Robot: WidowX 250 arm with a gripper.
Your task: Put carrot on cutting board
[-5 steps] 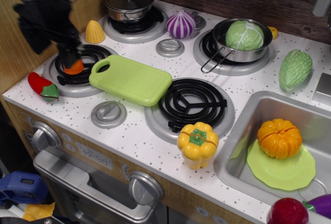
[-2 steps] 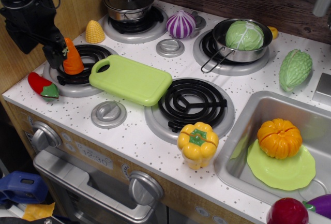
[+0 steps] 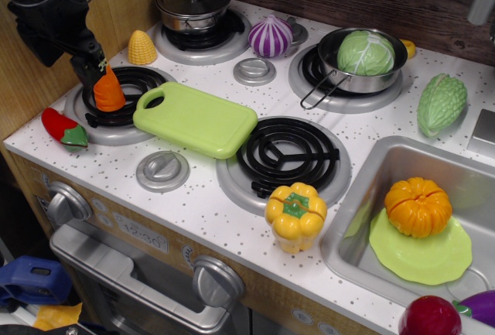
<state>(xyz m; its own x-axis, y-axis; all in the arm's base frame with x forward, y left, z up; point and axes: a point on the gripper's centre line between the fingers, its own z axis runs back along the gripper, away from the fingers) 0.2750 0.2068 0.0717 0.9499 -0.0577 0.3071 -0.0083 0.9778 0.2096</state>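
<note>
My black claw (image 3: 94, 70) pinches the pointed tip of the orange carrot (image 3: 109, 92), which stands upright on the front-left burner (image 3: 116, 107), just left of the lime-green cutting board (image 3: 195, 119).

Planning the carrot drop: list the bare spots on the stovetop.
The cutting board is bare all over. The front right burner beside it is empty, as is the counter strip between the knob and yellow pepper. Crowded: the left burner, where the tool meets the carrot.
</note>
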